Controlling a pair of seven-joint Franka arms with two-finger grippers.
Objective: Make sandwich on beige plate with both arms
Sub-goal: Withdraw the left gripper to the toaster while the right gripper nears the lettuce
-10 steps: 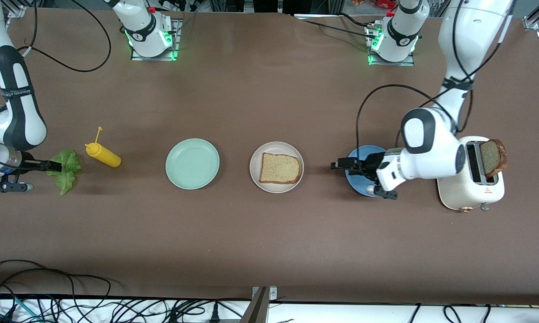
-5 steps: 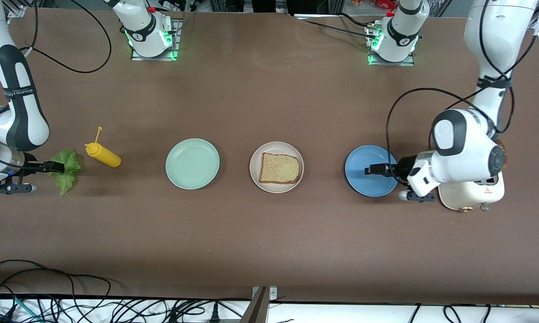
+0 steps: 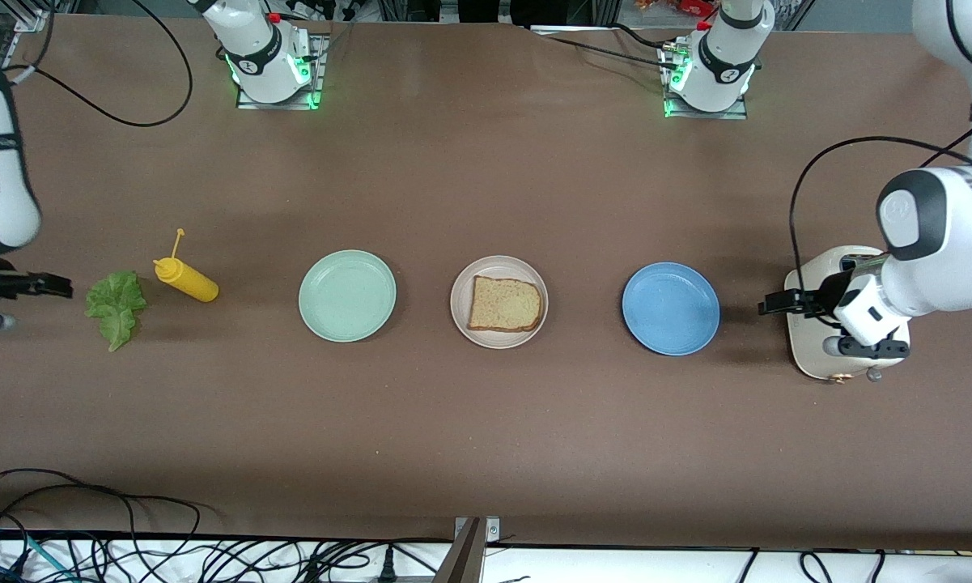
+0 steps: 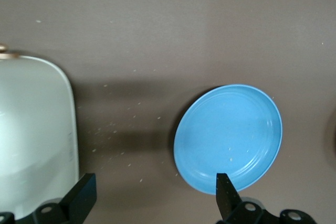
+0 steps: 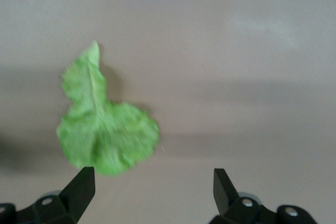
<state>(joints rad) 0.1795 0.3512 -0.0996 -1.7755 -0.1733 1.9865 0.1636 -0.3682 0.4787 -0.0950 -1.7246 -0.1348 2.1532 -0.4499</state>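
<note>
The beige plate [image 3: 461, 301] sits mid-table with one brown bread slice [image 3: 505, 304] lying flat on it. A ruffled green lettuce leaf [image 3: 115, 304] [image 5: 102, 124] lies on the table toward the right arm's end. My right gripper [image 3: 65, 286] [image 5: 152, 179] hovers open just off the leaf, toward the table's end, holding nothing. My left gripper [image 3: 765, 306] [image 4: 155, 182] hangs open and empty over the bare table between the blue plate [image 3: 670, 308] [image 4: 228, 135] and the toaster [image 3: 809, 356] [image 4: 31, 129].
A mint-green plate [image 3: 346, 295] stands between the lettuce and the beige plate. A yellow squeeze bottle [image 3: 184, 278] lies beside the leaf. The left arm covers most of the white toaster. Crumbs dot the table by the toaster. Cables run along the front edge.
My left gripper has drawn back from over the blue plate toward the toaster. My right gripper has pulled off the lettuce toward the table's end; the leaf stayed put.
</note>
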